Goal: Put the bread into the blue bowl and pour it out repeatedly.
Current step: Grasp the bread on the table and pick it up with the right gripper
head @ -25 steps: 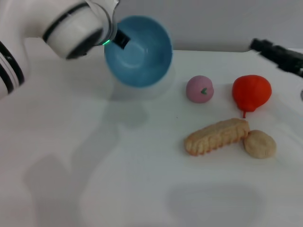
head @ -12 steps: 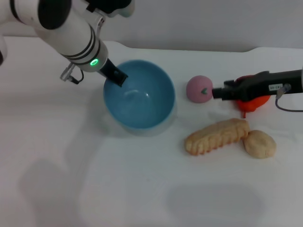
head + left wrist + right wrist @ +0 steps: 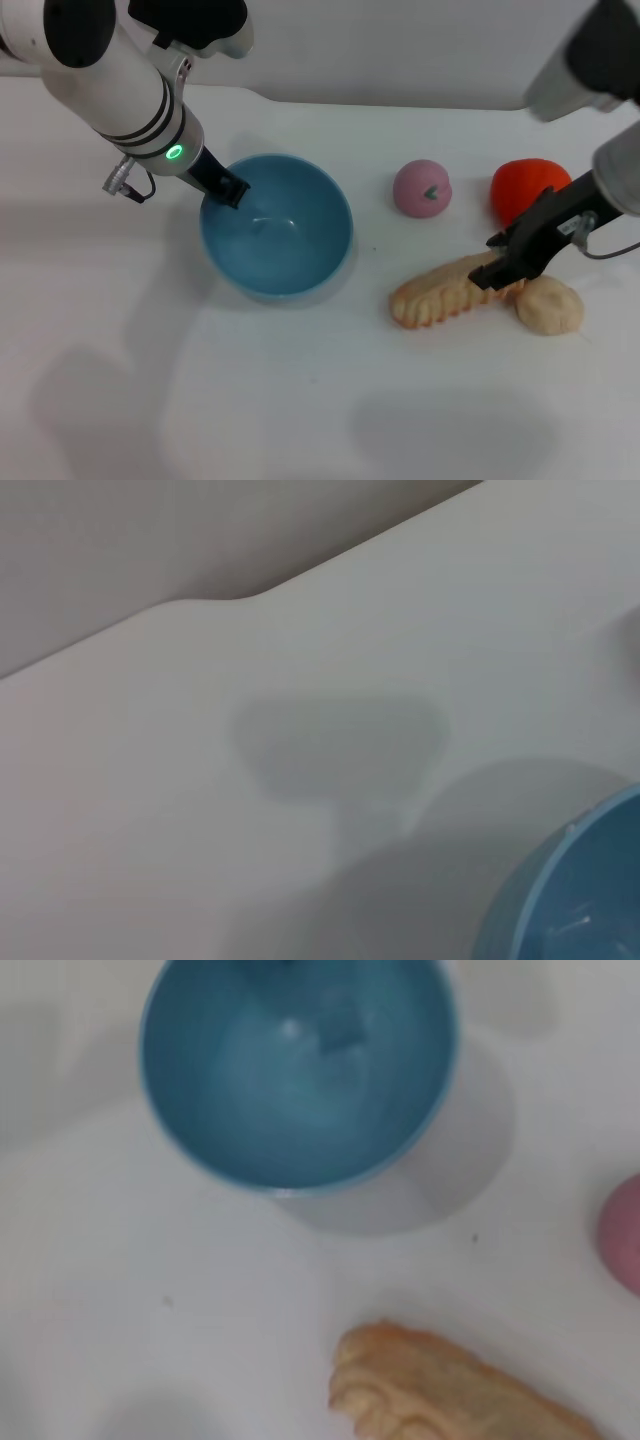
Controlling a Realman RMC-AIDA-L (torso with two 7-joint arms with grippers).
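Since half a second ago my right gripper (image 3: 497, 272) has come down from beside the pink ball (image 3: 421, 187) to the right end of the bread (image 3: 452, 291), and the blue bowl (image 3: 276, 238) now sits upright on the white table (image 3: 300, 400), a little lower and more to the left than before.

My left gripper (image 3: 228, 188) is shut on the bowl's far-left rim, to keep it steady and open upward for the loaf. My right fingers are at the bread's end near the small round bun (image 3: 548, 305), part open and not yet holding it. The bread lies on the table, well apart from the bowl, with the red pear-shaped toy (image 3: 528, 190) behind it.
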